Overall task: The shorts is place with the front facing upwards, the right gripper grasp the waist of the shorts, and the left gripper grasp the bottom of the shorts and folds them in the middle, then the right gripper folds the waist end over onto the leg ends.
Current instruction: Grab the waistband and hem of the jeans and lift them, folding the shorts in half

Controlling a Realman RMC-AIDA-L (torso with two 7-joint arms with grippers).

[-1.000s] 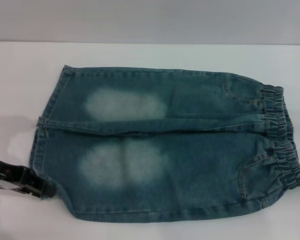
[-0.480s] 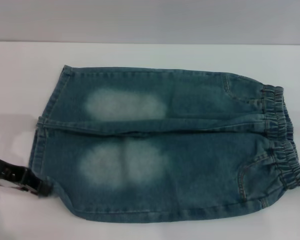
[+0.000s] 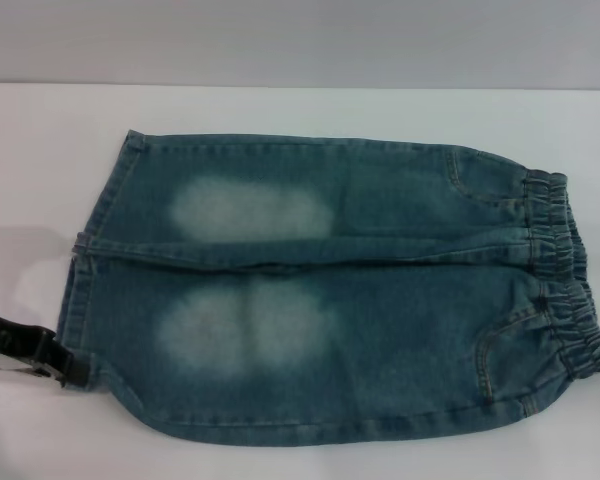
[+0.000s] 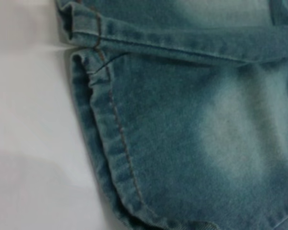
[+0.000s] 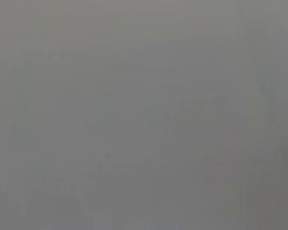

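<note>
Shorts: long blue denim shorts [image 3: 330,290] flat on white table [image 3: 40,150], long axis left-right.
Left gripper: black claw [image 3: 60,365] at their near-left hem corner [image 4: 93,120]; grip unclear.
Right gripper: unseen.

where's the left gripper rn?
Head view: the left gripper is low at the table's left edge, by the near leg hem of the shorts. Contact can't be judged.

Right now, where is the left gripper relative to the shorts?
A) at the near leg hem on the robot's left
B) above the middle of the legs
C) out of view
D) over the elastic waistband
A: in the head view the left gripper sits at the near leg hem of the shorts, opposite the elastic waistband.
</note>
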